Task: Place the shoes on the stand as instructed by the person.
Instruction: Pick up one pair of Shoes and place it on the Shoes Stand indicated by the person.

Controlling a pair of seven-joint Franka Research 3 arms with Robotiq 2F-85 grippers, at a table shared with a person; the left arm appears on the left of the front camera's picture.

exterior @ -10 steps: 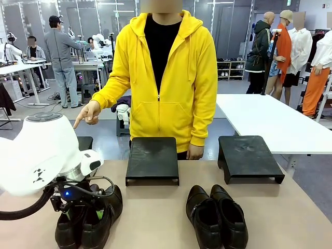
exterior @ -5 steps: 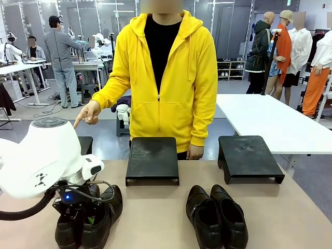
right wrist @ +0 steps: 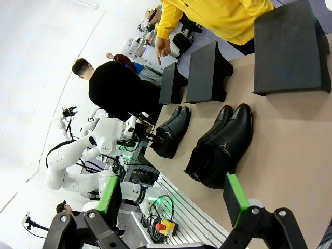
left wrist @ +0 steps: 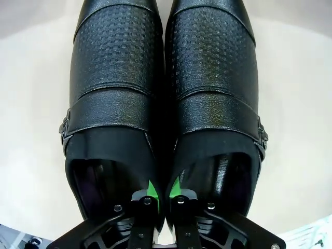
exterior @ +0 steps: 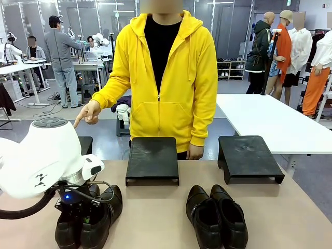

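Since a second ago: dropped lower, clenched left fingers [left wrist: 151, 190] on touching inner walls of buckle shoes [exterior: 109, 207], 7 o'clock on worktop [exterior: 155, 218]. Lift straight up, keep heels level, carry toward 11 o'clock stand [exterior: 87, 144] below person's pointing hand [exterior: 89, 113]. Leave right fingers [right wrist: 234, 199] as-is: spread wide, empty.

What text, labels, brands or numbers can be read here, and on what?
No text is readable.
Black marks on the left arm's white shell: not legible as words.
Faint print on a pale sheet past the table edge, left wrist view: too small.
The buckled black shoes: no brand showing.
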